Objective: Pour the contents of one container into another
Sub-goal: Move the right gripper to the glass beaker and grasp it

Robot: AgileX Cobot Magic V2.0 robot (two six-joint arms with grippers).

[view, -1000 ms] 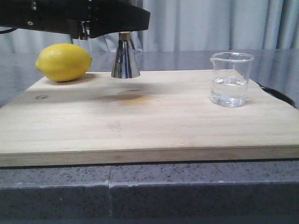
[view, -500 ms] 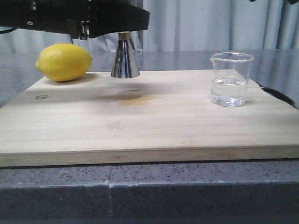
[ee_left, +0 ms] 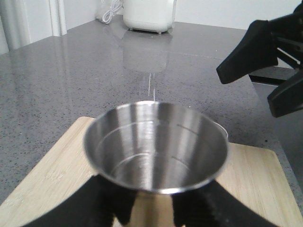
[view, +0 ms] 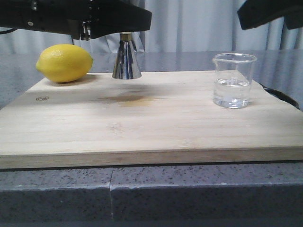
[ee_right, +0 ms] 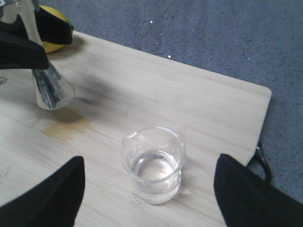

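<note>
On pale wooden board [view: 142,123], cylindrical glass beaker [view: 233,81]

Probably a kitchen: speckled grey countertop [ee_left: 71,80], wooden cutting board [view: 151,123], lemon [view: 64,63], white appliance [ee_left: 149,15].

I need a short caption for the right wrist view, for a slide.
Open right gripper above the glass beaker of clear liquid; the left gripper holds the steel jigger.

The left tool [ee_left: 150,210] grips the steel jigger [ee_left: 156,150] just below its open bowl, with the wooden board [ee_left: 251,184] and grey tabletop [ee_left: 71,80] beyond.
</note>
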